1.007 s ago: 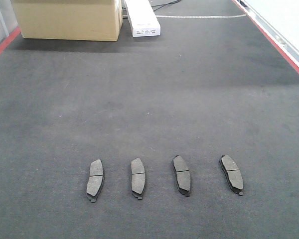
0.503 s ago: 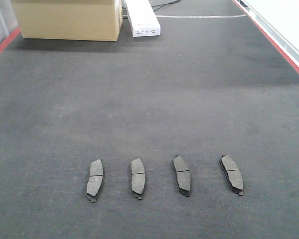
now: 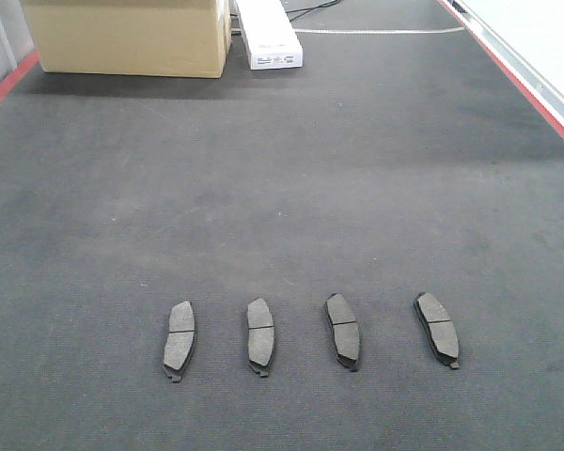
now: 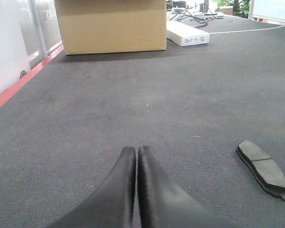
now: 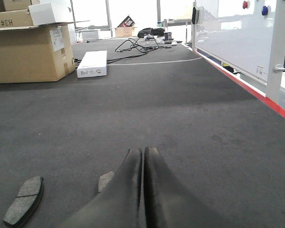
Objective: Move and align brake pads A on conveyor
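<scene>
- In the front-facing view we see four brake pads A (image 3: 180,339) (image 3: 260,336) (image 3: 343,331) (image 3: 437,329) lying flat in a row across the lower part of the frame, on the conveyor (image 3: 282,188).
- The pads are spaced apart, none touching another; each lies lengthwise up the frame, and the two on the right are tilted slightly, tops leaning left.
- The conveyor fills nearly the whole picture, with a red edge strip (image 3: 517,80) running along the upper right and another at the upper left corner.
- At the top left of that view we see a cardboard box (image 3: 127,38), with a white box (image 3: 268,36) just beside it to the right.
- In the left wrist view, the left gripper (image 4: 136,154) sits at the bottom centre with its two dark fingers pressed together and nothing between them; one pad lies on the belt at the lower right.
- In the right wrist view, the right gripper (image 5: 143,156) is at the bottom centre, fingers likewise together and empty; one pad lies at the lower left, and another is partly hidden just beside the fingers' left edge.
</scene>
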Motion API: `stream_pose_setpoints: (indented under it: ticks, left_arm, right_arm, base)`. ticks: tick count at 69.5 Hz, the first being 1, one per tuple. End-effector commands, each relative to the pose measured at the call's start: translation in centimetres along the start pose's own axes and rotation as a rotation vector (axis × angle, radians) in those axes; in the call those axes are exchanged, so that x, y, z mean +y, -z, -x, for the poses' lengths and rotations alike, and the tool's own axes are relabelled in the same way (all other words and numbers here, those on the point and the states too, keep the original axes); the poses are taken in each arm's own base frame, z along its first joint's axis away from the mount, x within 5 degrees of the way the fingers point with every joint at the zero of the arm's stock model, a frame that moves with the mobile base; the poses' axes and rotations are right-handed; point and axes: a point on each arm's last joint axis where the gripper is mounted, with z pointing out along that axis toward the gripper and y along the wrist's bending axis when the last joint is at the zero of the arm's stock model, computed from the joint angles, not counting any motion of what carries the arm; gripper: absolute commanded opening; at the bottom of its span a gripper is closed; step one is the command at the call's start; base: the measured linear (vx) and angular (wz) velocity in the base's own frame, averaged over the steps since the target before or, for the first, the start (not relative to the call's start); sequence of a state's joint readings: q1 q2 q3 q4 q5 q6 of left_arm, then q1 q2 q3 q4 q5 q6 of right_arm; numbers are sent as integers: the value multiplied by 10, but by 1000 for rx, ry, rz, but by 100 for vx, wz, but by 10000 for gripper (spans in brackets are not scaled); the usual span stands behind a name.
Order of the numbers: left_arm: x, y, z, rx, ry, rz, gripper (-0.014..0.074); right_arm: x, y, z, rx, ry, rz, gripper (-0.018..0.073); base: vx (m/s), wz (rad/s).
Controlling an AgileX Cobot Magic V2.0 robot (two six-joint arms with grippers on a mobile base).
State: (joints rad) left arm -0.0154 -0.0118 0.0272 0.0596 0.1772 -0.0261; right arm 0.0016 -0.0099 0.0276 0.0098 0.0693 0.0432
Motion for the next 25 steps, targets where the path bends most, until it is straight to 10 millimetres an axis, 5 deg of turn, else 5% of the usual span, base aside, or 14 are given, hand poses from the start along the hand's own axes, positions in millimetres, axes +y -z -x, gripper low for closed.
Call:
stream_pose_setpoints:
  ticks: [1,25]
  left_arm:
    - [0,-1,-2,-55,10,-1,-6]
    - [0,-1,-2,-55,10,-1,-6]
  right_arm:
    - [0,1,5,-73,11,-1,-3]
    - [0,1,5,-73,11,-1,-3]
  base:
    - [0,0]
    - [0,0]
